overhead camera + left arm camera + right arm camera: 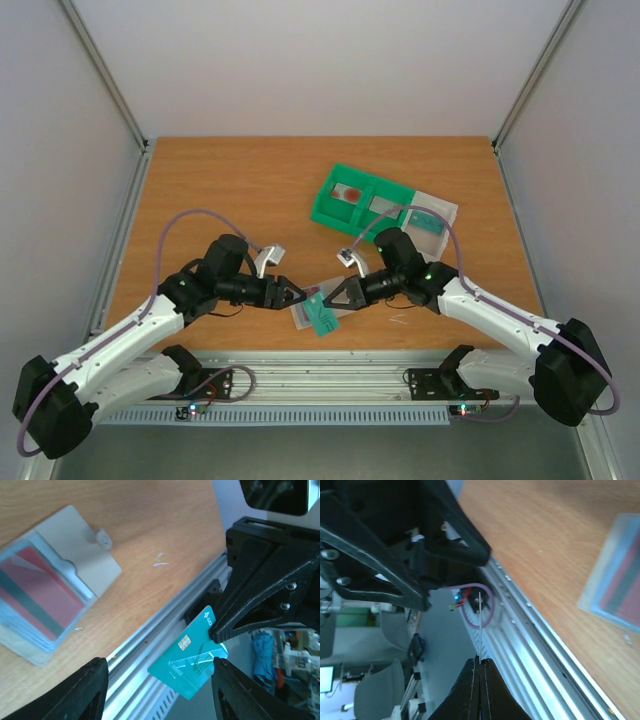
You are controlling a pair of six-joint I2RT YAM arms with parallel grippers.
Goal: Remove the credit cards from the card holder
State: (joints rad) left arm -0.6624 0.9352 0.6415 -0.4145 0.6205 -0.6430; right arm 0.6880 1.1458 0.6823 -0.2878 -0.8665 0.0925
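The card holder (pixel 92 550) lies open on the surface (pixel 150 515), and a red card (pixel 55 597) crossed by a dark stripe shows in its clear pocket. Over the card holder, raised off the surface, the right fingers (pixel 480 682) are clenched on a teal card (pixel 192 667). The left fingers (pixel 87 692) stand released, one on either side of that card, not touching it.

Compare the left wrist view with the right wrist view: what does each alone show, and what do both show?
Only the left wrist view: the teal card's printed face with its chip, and the card holder's closure tab. Only the right wrist view: that card edge-on, a thin line, and a purple cable loop behind it. Both: the right gripper shut on the card, the holder's red card, the wooden table.
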